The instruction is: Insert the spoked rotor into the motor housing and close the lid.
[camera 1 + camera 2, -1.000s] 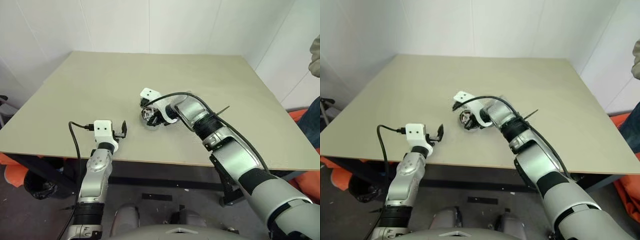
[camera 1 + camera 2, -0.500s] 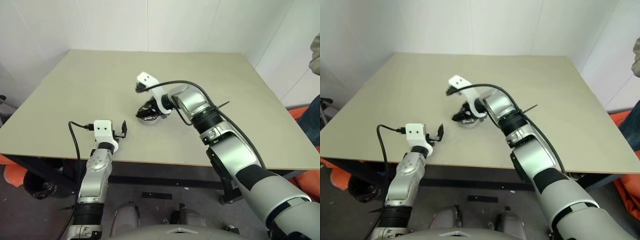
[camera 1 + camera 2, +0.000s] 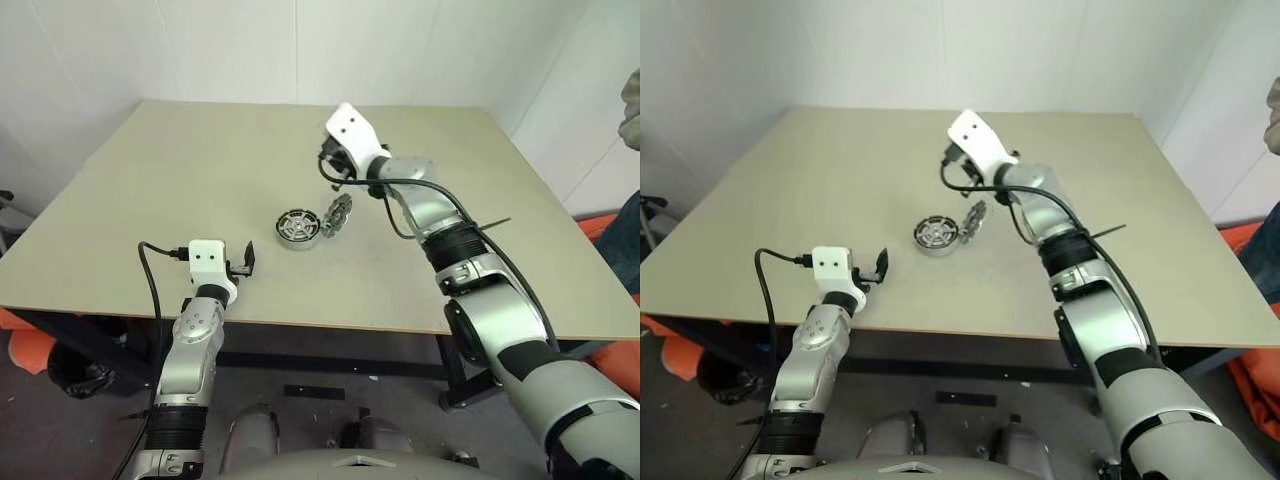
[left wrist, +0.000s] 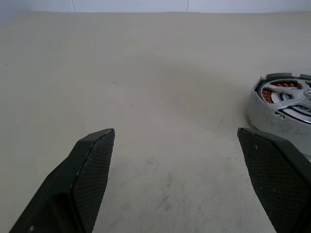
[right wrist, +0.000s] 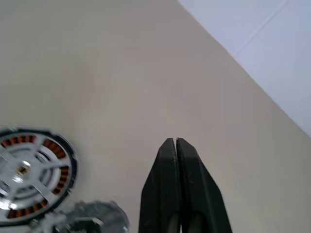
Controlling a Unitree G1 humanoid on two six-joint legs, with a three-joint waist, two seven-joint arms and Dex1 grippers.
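I see the motor housing (image 3: 297,227) lying flat mid-table (image 3: 180,160) with the spoked rotor seated in it, bare tabletop all round to the edges. The lid (image 3: 337,214) leans tilted against the housing's right rim. My right gripper (image 5: 175,145), fingers pressed together and empty, hangs above and beyond the housing; my left gripper (image 4: 189,141), jaws spread wide, sits near the housing's front-left, by the table's near edge.

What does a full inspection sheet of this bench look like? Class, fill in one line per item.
Surface: beige table, mostly bare.
Job's things: motor housing lies flat, spoked rotor already inside; lid tilted on edge against it, not closed.
Clutter: nothing seen.
Hands: left hand open, low near the front edge; right hand shut, empty, raised behind the parts.
Cables: black cable loops from left wrist.
Surroundings: white walls; a person's sleeve at right.
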